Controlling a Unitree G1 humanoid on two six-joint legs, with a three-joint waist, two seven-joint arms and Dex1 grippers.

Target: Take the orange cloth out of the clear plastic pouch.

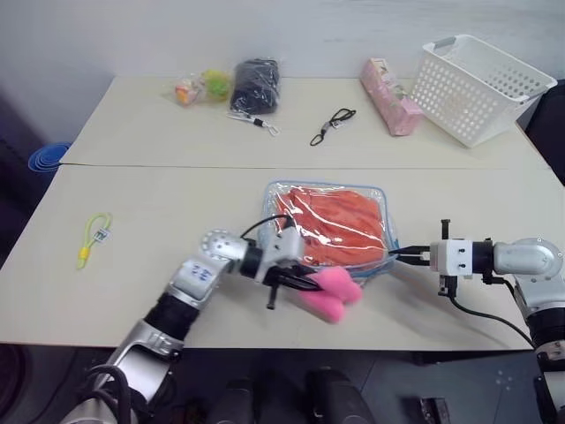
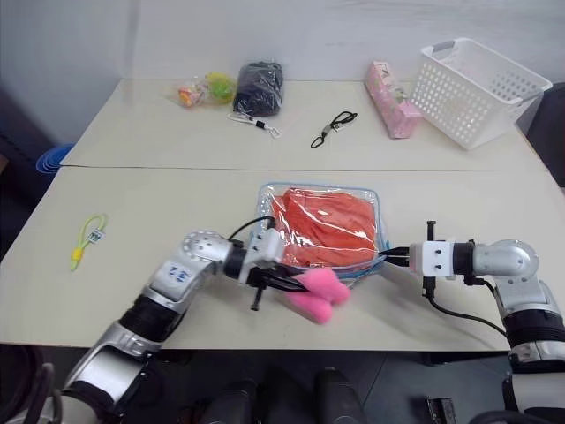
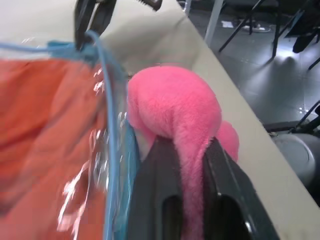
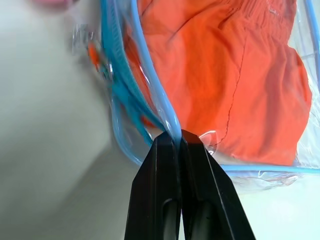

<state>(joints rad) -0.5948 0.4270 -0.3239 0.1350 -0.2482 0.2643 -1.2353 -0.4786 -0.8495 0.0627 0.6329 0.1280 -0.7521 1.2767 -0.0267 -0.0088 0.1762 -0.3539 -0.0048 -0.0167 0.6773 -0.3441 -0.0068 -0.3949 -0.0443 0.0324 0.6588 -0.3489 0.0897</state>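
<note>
A clear plastic pouch [image 1: 328, 228] with light-blue trim is seen lying flat near the front edge of a pale table [image 1: 177, 194], and the orange cloth [image 1: 334, 223] is folded inside it, not yet taken out. The right gripper [image 1: 417, 254] is pressed shut on the pouch's blue edge at its right front corner, as the right wrist view makes plain. The left gripper [image 1: 300, 281] is closed not on the pouch but on a fluffy pink plush toy [image 1: 331, 291], which lies just beside the pouch's front edge. The cloth lies directly behind the toy and the left gripper, and to the left of the right gripper; the left arm is judged the nearer to the pouch's front edge, where the blue trim runs across between the two grippers. Whether that edge is unzipped cannot be made out. The pouch's front edge is partly hidden by the left gripper and the toy.
</note>
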